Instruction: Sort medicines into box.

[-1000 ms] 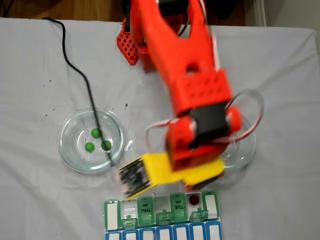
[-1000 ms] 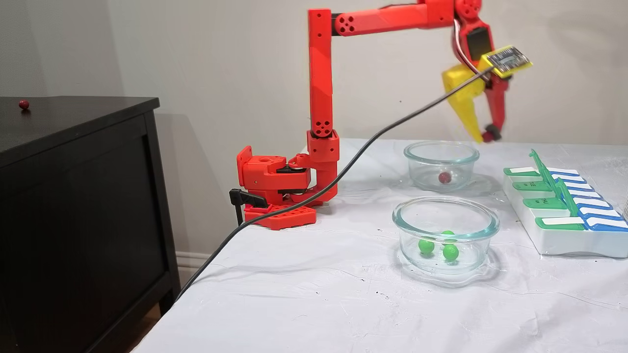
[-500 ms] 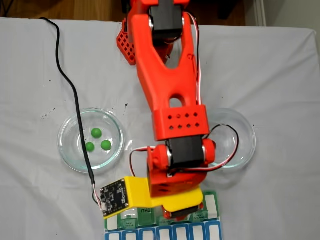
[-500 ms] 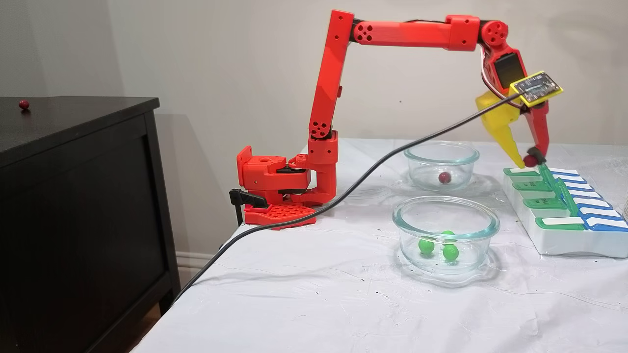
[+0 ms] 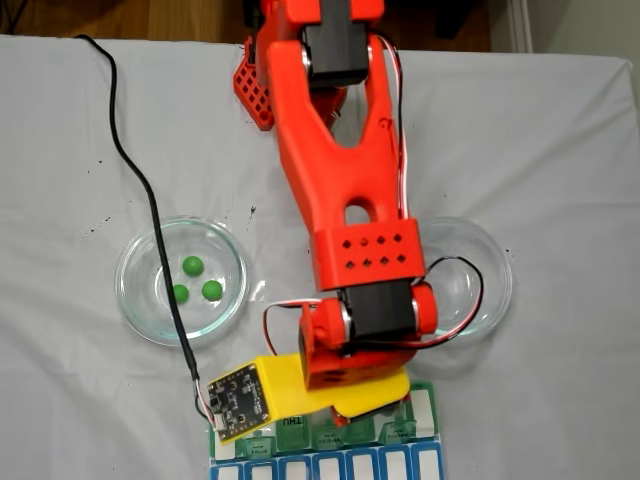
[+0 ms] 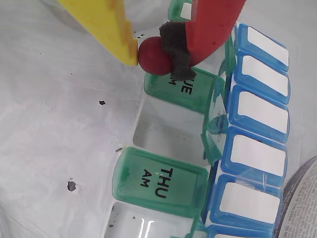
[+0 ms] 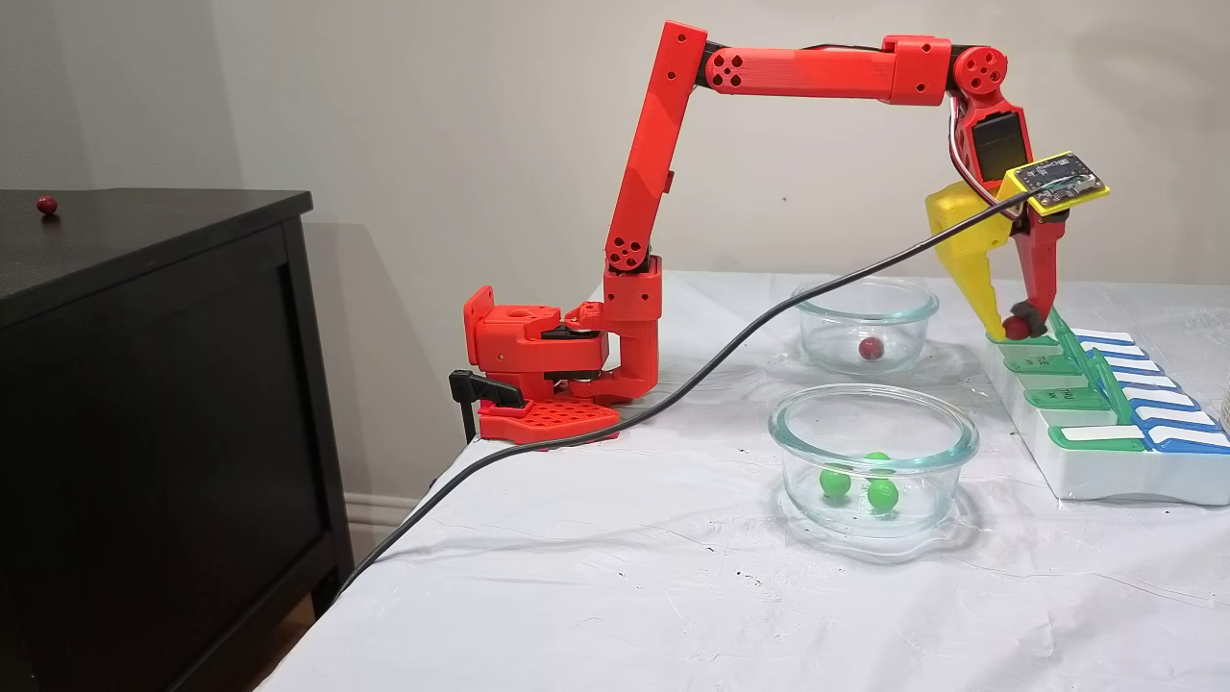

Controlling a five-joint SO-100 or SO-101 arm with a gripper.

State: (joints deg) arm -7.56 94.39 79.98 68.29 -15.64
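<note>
While a dark red ball point(image 6: 154, 55) sits pinched in the gripper point(image 6: 156, 54) just above the pill box's point(image 7: 1105, 461) TUE lid point(image 6: 185, 89), one red ball point(image 7: 871, 348) lies in the far glass dish point(image 7: 865, 300), three green balls point(image 7: 870, 488) in the near dish point(image 7: 873, 408), box partly arm-hidden overhead

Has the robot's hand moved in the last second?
Yes. In a fixed view the hand, pinching a red ball, has swung away from the far glass bowl and dropped to the pill box.
</note>
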